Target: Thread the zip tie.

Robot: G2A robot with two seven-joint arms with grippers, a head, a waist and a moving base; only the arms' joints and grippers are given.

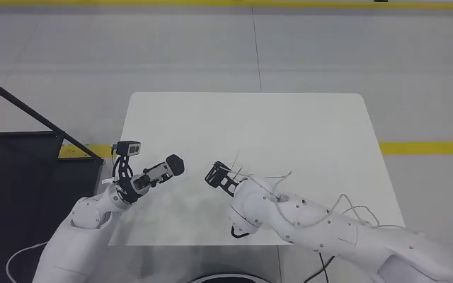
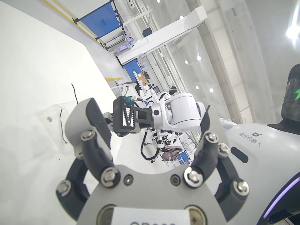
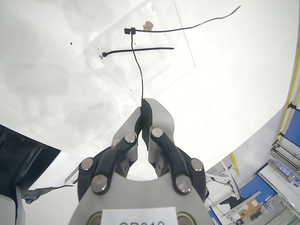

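Observation:
My right gripper (image 3: 143,105) is shut on the tail of a thin black zip tie (image 3: 138,66). That strand runs up to a small head (image 3: 133,30) sitting on a second, longer zip tie (image 3: 178,29), whose tail curves away over the table. A third zip tie (image 3: 138,50) lies flat on a clear plastic plate (image 3: 180,54). My left gripper (image 2: 149,109) is open and holds nothing, hovering above the table facing the right gripper (image 2: 124,118). In the top view the left gripper (image 1: 174,166) and right gripper (image 1: 219,176) face each other a short way apart.
The white table (image 1: 283,120) stretches wide beyond the grippers. A dark rack (image 1: 32,184) stands off the table's left side. White cables (image 1: 350,206) trail along the right arm near the table's front edge.

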